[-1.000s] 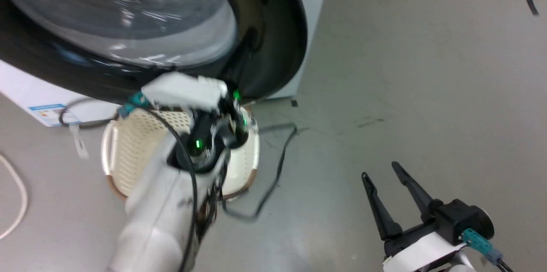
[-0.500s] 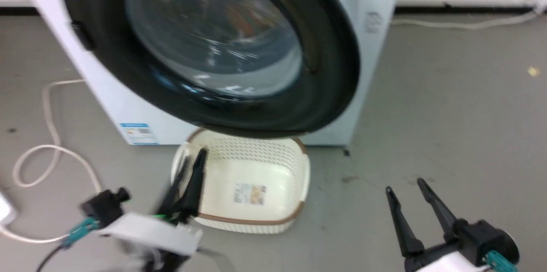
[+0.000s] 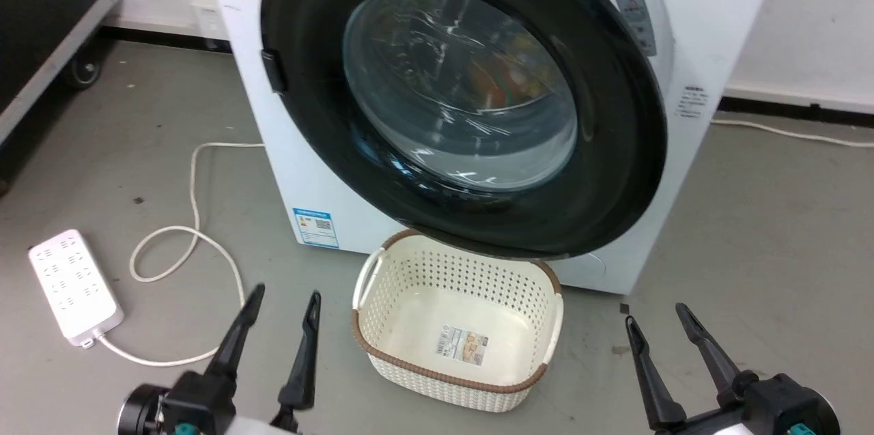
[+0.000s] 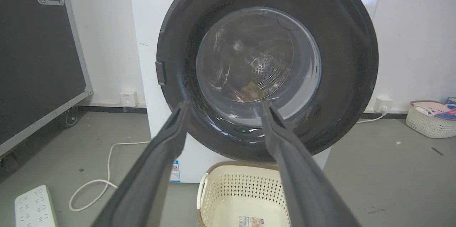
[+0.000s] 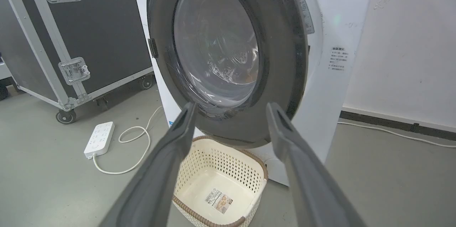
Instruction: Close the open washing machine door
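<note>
Holding the left gripper (image 3: 286,291) and the right gripper (image 3: 655,313) low and level, both pairs of jaws spread wide, gripping nothing and touching nothing. Noting, between the two pairs of jaws and just ahead of them, the cream basket (image 3: 447,387) on the floor, and out to the left of the left jaws the power strip (image 3: 72,291) with its looping cable (image 3: 194,182). Looking further ahead and above the jaw tips to the washing machine door (image 3: 614,148), well clear of both pairs, standing ajar, its right side swung out from the front of the white washing machine (image 3: 307,169) with its glass window (image 3: 464,87) inside the black rim. Judging it still open and yet to be pushed shut. Treating the step in hand as bringing a gripper to the door to push it shut, then checking round the rim for any gap before counting it done. For the push, narrowing one pair of jaws first, reaching over the basket rather than through it, pressing on the black rim and not on the glass, pushing squarely toward the machine, and easing off once seated.
</note>
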### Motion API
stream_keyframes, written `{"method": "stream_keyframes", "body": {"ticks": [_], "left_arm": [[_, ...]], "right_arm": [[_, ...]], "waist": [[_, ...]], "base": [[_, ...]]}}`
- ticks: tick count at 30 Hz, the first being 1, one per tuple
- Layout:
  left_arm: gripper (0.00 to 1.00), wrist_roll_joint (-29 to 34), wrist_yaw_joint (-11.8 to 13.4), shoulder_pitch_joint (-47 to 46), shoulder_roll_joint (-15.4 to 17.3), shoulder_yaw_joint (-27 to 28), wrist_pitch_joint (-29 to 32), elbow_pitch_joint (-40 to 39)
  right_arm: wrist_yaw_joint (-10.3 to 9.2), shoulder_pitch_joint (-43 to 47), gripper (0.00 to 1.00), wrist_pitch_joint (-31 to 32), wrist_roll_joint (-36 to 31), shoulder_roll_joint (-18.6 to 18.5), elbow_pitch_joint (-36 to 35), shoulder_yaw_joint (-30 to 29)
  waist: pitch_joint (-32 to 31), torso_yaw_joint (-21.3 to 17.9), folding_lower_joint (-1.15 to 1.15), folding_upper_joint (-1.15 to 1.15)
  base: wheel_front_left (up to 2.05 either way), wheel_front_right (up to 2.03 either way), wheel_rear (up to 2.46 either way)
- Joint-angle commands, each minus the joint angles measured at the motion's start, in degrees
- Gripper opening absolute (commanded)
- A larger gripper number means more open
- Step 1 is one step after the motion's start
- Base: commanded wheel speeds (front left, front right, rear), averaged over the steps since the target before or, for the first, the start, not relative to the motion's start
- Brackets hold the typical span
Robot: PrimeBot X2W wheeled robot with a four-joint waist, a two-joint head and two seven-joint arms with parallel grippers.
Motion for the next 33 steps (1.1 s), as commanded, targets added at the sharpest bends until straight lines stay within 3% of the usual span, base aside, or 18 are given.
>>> {"method": "stream_keyframes", "body": {"ticks": [1,7,8,9,19,33], "left_arm": [[1.00,2.0,0.4,1.4,-0.1,-0.2,-0.2,0.3],[1.00,5.8,0.4,3.1,-0.6,-1.0,-0.2,0.6],[1.00,6.4,0.3,3.2,-0.6,-1.3,-0.2,0.7],[1.00,7.4,0.2,3.1,-0.8,-1.5,-0.2,0.8],[1.00,9.2,-0.2,-0.7,-3.2,-2.1,-0.2,0.6],[1.00,9.7,-1.0,-6.9,-6.5,-0.9,-0.2,-0.3]], "right_arm": [[0.05,1.0,1.00,-0.3,-0.1,0.2,-0.4,-0.3],[0.05,1.4,1.00,-0.3,1.5,0.3,-0.4,-1.3],[0.05,1.4,0.13,-0.3,2.1,0.3,-0.4,-1.4],[0.05,1.1,0.00,-0.3,3.2,0.3,-0.6,-1.6],[0.05,-7.6,0.00,3.2,4.6,-0.8,-1.7,0.2],[0.05,-32.5,0.00,10.2,14.0,-20.2,6.3,5.2]], "waist": [[-0.5,0.8,0.01,0.00],[-0.1,1.4,0.01,0.00],[0.2,1.5,0.01,0.00],[1.0,1.7,0.01,0.00],[9.8,3.2,0.01,0.00],[21.6,7.3,0.01,0.00]], "base": [[0.00,0.00,0.00],[0.00,0.00,0.00],[0.00,0.00,0.00],[0.00,0.00,0.00],[0.00,0.00,0.00],[0.00,0.00,0.00]]}}
